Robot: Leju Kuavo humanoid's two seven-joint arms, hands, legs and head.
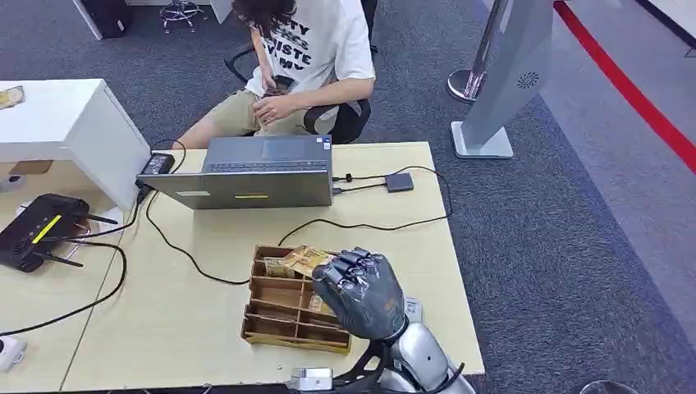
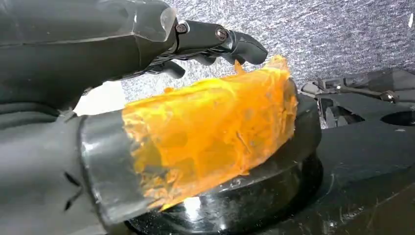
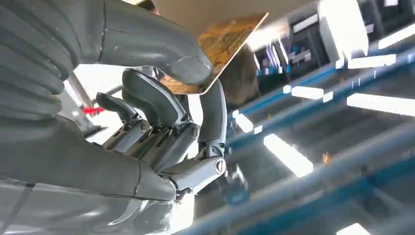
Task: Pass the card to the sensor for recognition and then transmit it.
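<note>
A tan patterned card (image 1: 307,260) is pinched in my right hand (image 1: 363,292), which hovers over the right side of a wooden compartment box (image 1: 277,318) near the table's front edge. In the right wrist view the thumb and a finger clamp the card (image 3: 230,41) by its lower part, and the right hand (image 3: 161,98) has its other fingers curled beneath. A small dark sensor box (image 1: 400,181) lies on the table further back, wired to the laptop (image 1: 254,172). My left hand (image 2: 98,49) hangs by my body with fingers stretched out and nothing in it; orange tape (image 2: 210,132) wraps its thumb.
A person (image 1: 304,57) sits behind the table at the laptop. Black cables (image 1: 189,254) run across the tabletop. A black router (image 1: 37,230) lies at the left and a white desk (image 1: 57,119) stands behind it. A grey kiosk stand (image 1: 501,90) is on the carpet at the right.
</note>
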